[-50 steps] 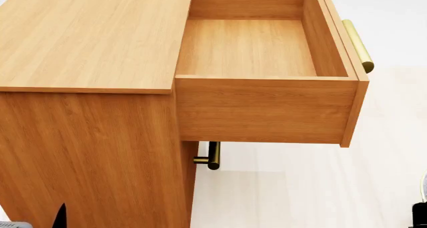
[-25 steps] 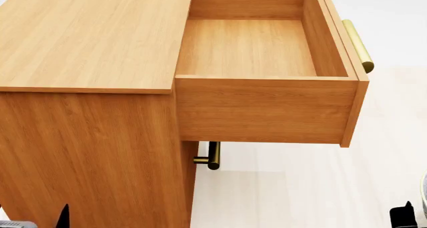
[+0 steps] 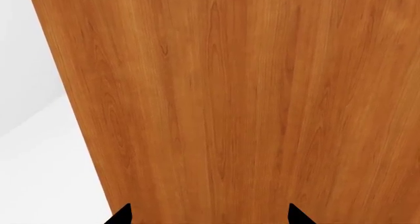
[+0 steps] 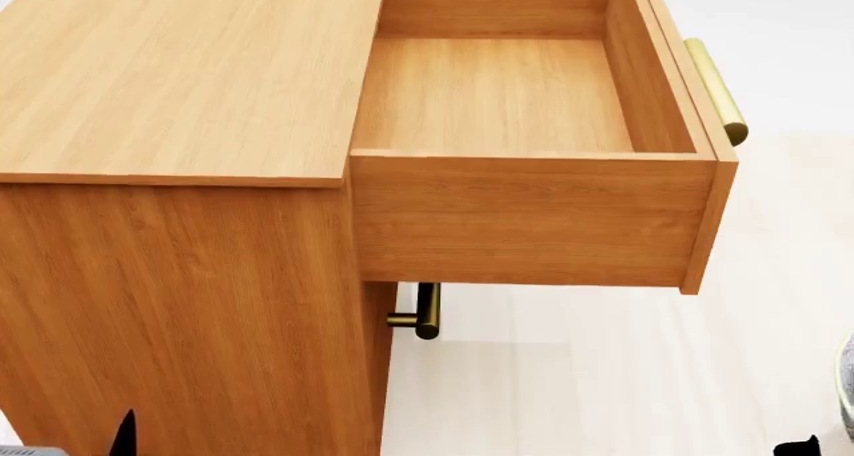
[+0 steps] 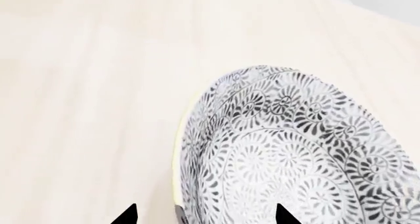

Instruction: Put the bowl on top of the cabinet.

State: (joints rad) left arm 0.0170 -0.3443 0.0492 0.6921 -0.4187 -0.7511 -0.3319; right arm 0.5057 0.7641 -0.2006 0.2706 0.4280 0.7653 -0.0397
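Note:
The bowl point(image 5: 288, 155), white with a dense black floral pattern, fills much of the right wrist view, and a sliver of it point(image 4: 847, 386) shows at the head view's right edge. My right gripper point(image 5: 204, 215) is open; one fingertip point(image 5: 128, 215) sits outside the bowl's rim and the other over the bowl. Only its tip point(image 4: 798, 446) shows in the head view. The orange-brown cabinet point(image 4: 174, 76) has a flat bare top and its drawer point(image 4: 494, 96) is pulled out, with nothing in it. My left gripper point(image 3: 208, 215) is open, facing the cabinet's side panel point(image 3: 249, 101).
The open drawer's front with its brass bar handle point(image 4: 717, 91) juts out to the right over the pale floor point(image 4: 587, 376). A second brass handle point(image 4: 424, 312) sticks out below the drawer. The left fingertip point(image 4: 123, 434) is close to the cabinet's side.
In the head view the right gripper's tip has moved left and then lower, and slightly more of the bowl's edge shows. The left gripper and the cabinet have not moved.

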